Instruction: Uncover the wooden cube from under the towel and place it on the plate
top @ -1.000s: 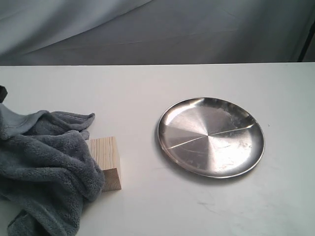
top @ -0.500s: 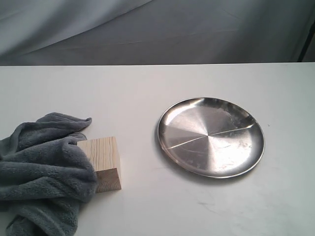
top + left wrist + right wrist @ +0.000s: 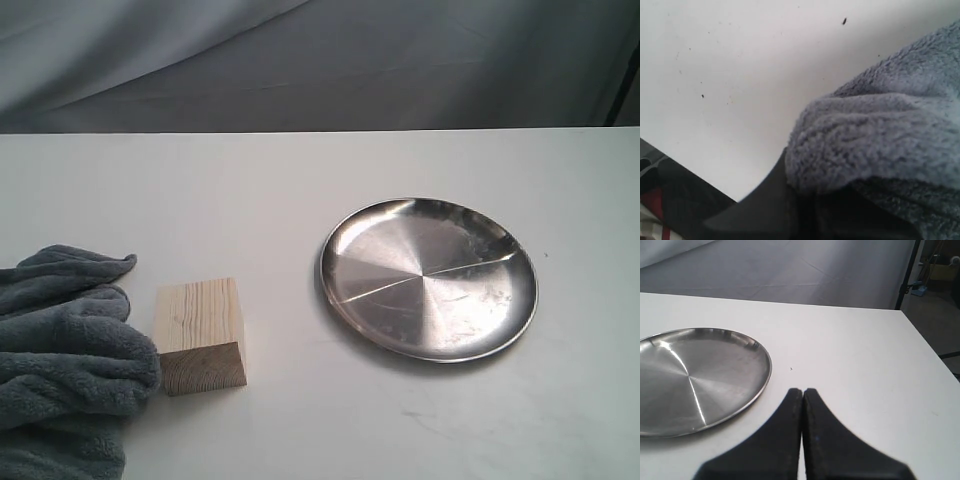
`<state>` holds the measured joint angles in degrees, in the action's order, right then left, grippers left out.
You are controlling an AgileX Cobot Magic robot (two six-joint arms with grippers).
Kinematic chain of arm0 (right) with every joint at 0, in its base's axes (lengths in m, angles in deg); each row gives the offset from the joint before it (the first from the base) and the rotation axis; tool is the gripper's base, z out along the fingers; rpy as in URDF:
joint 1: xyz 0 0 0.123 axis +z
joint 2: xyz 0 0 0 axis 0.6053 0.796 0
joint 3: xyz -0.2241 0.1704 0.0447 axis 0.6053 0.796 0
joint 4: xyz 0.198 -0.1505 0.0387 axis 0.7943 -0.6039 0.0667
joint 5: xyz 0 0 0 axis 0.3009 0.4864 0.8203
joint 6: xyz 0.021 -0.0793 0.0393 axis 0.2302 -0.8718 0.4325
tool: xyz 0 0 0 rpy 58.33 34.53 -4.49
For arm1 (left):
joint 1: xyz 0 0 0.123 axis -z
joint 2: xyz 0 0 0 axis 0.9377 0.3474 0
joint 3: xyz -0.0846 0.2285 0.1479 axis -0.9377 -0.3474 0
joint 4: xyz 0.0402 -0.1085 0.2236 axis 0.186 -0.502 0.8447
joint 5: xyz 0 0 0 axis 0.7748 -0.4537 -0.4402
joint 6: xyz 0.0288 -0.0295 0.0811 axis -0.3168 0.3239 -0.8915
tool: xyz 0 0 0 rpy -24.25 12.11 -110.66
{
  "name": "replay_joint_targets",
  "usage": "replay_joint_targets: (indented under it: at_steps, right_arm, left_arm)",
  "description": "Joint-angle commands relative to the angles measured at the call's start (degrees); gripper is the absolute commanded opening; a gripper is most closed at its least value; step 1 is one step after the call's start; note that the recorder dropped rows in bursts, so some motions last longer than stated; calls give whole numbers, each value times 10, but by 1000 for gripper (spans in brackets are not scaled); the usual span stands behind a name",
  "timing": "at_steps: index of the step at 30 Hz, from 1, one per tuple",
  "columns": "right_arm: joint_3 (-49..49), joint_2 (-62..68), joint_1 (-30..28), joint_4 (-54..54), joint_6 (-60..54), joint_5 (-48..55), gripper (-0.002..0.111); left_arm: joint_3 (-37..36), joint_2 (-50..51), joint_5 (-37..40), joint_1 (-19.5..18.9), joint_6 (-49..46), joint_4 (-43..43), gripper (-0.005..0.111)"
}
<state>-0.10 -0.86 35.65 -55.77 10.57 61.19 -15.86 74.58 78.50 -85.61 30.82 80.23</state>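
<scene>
The left fingers (image 3: 767,200) are clenched on the thick blue-grey fleece towel (image 3: 880,145). A plush fold bulges over the one dark finger that shows, and the rest of the grip is buried in cloth. Outward from that grip the towel lies bunched in heavy rounded folds on the white surface (image 3: 300,170).

Just past the towel's outermost fold stands the pale, light-tan wooden cube (image 3: 200,325), fully uncovered and flat on the surface. Its top face shows fine straight grain lines, and the face toward the exterior camera is a little darker, with tighter grain. The fold reaches the cube's near side, but whether the two touch cannot be told.

The right fingers (image 3: 785,430), black and tapered, are pressed together tip to tip with nothing between them, hovering over bare surface. Just ahead of the tips and to one side lies the round, shallow stainless-steel plate (image 3: 747,390), which is shiny and has a raised rim and faint radial scratches. The plate sits between the right fingers and the cube, with a strip of bare surface separating plate and cube.
</scene>
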Motion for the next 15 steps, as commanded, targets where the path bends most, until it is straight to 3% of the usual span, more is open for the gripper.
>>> replay_joint_targets:
  at_steps: [1, 5, 10, 12, 15]
  right_arm:
    - [2, -4, -1, 5, -2, 0, 0]
    - [2, -4, -1, 5, -2, 0, 0]
    - [2, -4, -1, 5, -2, 0, 0]
    - [2, -4, -1, 5, -2, 0, 0]
    - [2, -4, -1, 5, -2, 0, 0]
  left_arm:
    - [-1, 34, 27, -2, 30, 33, 0]
    - [4, 43, 44, -18, 83, 84, 0]
    - [4, 44, -9, -32, 77, 33, 1]
    - [4, 41, -44, -31, 27, -13, 10]
    - [4, 39, -51, -31, 11, -32, 33]
